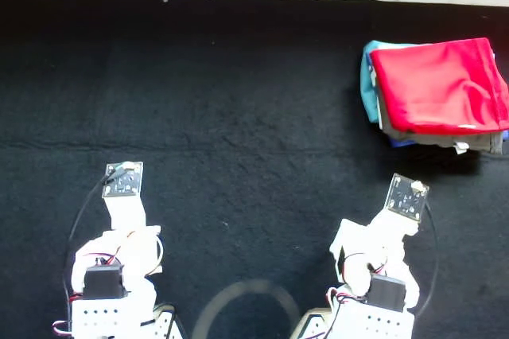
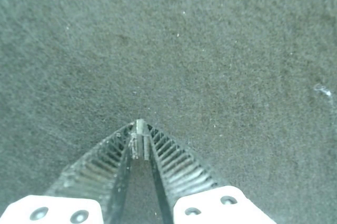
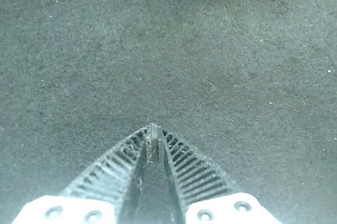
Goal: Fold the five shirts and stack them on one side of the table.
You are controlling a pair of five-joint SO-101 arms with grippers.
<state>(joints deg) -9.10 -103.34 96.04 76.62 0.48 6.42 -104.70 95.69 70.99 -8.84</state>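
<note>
- Stack of folded shirts [image 1: 436, 96]: lies at the far right side of the black table cloth [image 1: 238, 76], well apart from both arms.
- Red shirt [image 1: 437, 84] on top, with a grey layer [image 1: 433, 137] beneath. Teal shirt [image 1: 368, 76] juts out at the stack's left side, and a sliver of blue [image 1: 402, 142] shows at the near edge.
- Four colours counted. Fifth shirt cannot be confirmed from above.
- Left gripper [image 2: 139, 140]: pincer closed tip to tip, holding nothing, over bare cloth.
- Right gripper [image 3: 153, 142]: likewise closed tip to tip and empty, over bare cloth.
- High view: both arms folded low at the near edge, one to each side. Neither touches the stack.
- Judgement: task at or near completion, pending the fifth-shirt count.
- Risk: layers not squared, with teal and grey showing past the red. A brush from an arm sweeping by would likely skew or spill the pile.
- Risk: a regrasp to tidy could pinch only the top layer and unfold the red shirt.
- Risk: closed tips dragged along the cloth could ruck it and shift the stack.
</note>
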